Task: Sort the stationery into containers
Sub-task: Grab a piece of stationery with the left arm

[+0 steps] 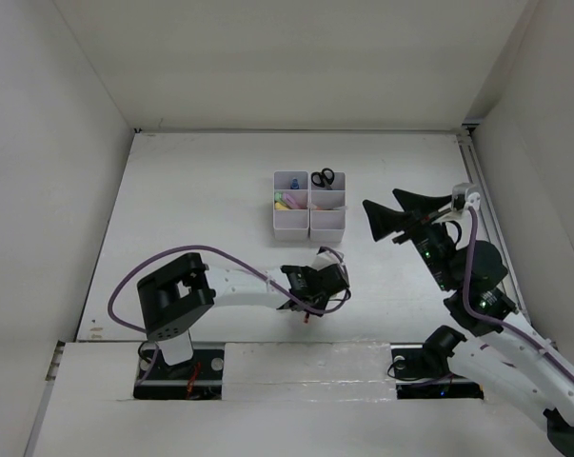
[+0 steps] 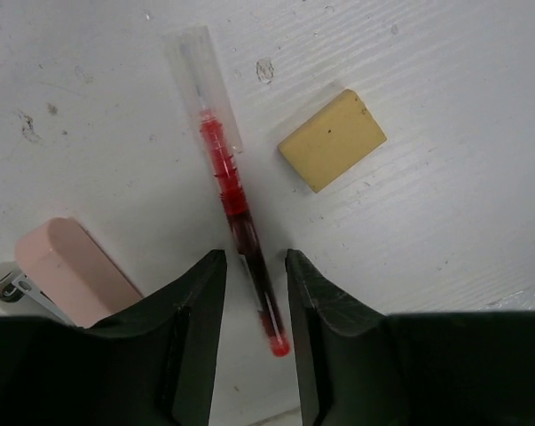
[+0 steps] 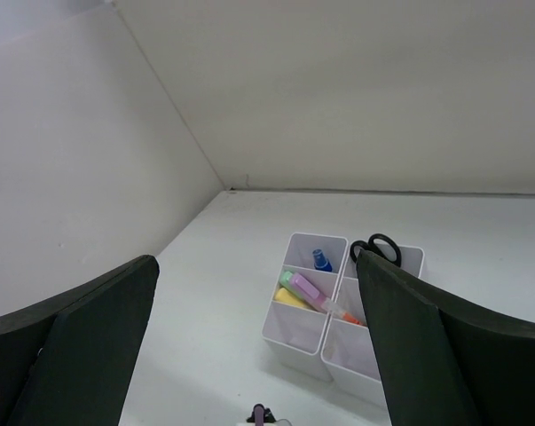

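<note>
The slim red plastic pen lies just beside the tan rectangular eraser; probably light, stiff, slippery, best held mid-barrel. The left pincer straddles its end, fingers apart

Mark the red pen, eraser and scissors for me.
red pen (image 2: 224, 173): left wrist view, middle of the red barrel.
eraser (image 2: 332, 139): left wrist view, centre of its top face.
scissors (image 1: 323, 177): top external view, where the black handle loops meet.
</note>
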{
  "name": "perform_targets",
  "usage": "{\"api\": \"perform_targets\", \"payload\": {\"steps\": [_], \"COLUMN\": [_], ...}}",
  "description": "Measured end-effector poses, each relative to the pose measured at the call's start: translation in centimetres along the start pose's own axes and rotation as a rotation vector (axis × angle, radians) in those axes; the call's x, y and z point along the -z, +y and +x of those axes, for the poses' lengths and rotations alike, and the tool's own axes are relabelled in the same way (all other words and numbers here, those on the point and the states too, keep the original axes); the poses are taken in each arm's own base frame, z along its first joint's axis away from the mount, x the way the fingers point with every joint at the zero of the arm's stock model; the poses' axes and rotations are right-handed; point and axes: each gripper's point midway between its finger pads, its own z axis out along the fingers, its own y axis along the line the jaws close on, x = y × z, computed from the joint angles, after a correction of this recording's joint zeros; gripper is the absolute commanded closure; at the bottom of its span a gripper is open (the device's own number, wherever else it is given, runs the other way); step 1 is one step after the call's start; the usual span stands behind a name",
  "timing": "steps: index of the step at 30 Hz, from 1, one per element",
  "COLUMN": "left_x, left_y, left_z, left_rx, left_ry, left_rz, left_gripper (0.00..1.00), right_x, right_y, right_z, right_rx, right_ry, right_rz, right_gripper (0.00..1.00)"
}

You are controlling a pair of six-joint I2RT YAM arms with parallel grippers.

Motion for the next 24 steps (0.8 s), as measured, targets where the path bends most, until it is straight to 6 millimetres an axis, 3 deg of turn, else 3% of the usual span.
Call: {"api": "perform_targets", "payload": {"steps": [7, 19, 21, 24], "left_x": [-0.1, 0.4, 1.1, 2.9], "left_y": [-0.2, 0.3, 0.9, 1.1], "left_z": [0.0, 0.4, 0.4, -1.3], "left_rx": [0.022, 0.052, 0.054, 0.079], "left_ry": [0.000, -0.019, -0.029, -0.106], "left_rz": [0.003, 0.017, 0.012, 0.028], "left_gripper": [1.00, 1.00, 1.00, 1.00], "right_x": [0.2, 0.2, 0.0, -0.7], "right_y": [0.1, -0.9, -1.3, -1.8], "right_z": [-0.3, -0.5, -0.1, 1.6], "right_rx": [-0.002, -0.055, -0.072, -0.086], "right_ry": [-0.008, -0.023, -0.014, 0.034], "right_rz": [-0.003, 0.060, 0.086, 0.110], "right_gripper": [0.02, 0.02, 0.02, 0.02]}}
